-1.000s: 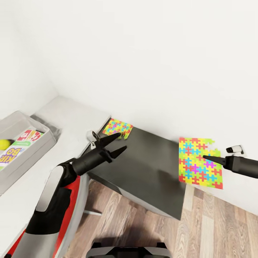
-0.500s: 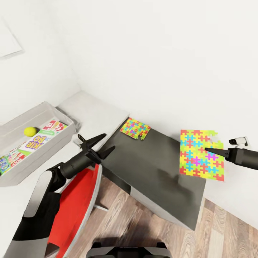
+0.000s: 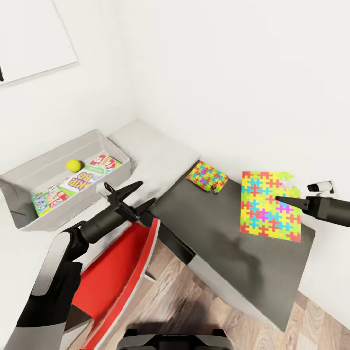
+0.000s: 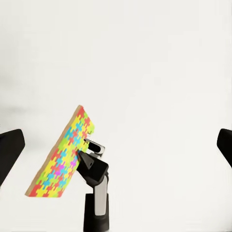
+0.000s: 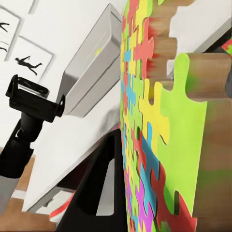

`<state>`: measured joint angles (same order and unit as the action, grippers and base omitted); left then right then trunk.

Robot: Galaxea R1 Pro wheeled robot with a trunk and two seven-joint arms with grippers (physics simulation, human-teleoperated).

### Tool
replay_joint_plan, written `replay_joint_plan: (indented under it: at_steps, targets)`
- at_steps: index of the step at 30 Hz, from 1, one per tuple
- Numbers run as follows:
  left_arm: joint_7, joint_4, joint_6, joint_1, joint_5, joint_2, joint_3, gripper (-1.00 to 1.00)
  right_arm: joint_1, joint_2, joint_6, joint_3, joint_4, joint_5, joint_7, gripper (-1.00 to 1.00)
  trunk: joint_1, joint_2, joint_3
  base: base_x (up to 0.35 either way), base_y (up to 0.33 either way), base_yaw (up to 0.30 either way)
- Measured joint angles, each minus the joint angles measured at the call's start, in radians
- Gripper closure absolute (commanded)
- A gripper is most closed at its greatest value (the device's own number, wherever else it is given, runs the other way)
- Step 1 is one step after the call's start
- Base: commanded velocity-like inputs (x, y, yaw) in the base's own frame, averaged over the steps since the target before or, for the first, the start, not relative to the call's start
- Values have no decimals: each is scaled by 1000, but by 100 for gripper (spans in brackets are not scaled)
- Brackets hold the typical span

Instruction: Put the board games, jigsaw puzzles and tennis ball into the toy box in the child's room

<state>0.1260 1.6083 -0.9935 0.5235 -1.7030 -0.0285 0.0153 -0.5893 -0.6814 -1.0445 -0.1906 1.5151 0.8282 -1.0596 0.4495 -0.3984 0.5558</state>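
We held our left pincer [image 3: 132, 197] out over the pale bench [image 3: 155, 155] with its fingers spread and empty, just right of the toy box [image 3: 29, 214], where the tennis ball [image 3: 73, 165] and a board game [image 3: 78, 182] lay. The smaller jigsaw puzzle [image 3: 208, 176] rested on the dark lower section [image 3: 233, 243], a red chair [image 3: 121, 272] below it, while our right pincer [image 3: 282, 199] pinched the larger jigsaw puzzle [image 3: 268, 204] upright above that section. Since a second earlier our view had swung leftward, bringing the whole toy box into sight.
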Motion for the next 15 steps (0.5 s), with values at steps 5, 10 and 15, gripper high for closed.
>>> replay_joint_plan:
  at_steps: [5, 10, 15]
  targets:
    - [1, 0, 0, 0, 0, 1, -1, -100, -21, 0, 0, 7, 0, 1, 0, 100, 0, 0, 0, 0, 0, 300]
    - [1, 0, 0, 1, 0, 4, -2, -100, -51, -3, 0, 12, -7, 3, 1, 100, 0, 0, 0, 0, 0, 300]
    - [1, 0, 0, 2, 0, 7, -4, -100, -115, -3, 1, 44, -57, 2, 15, 100, 0, 0, 0, 0, 0, 300]
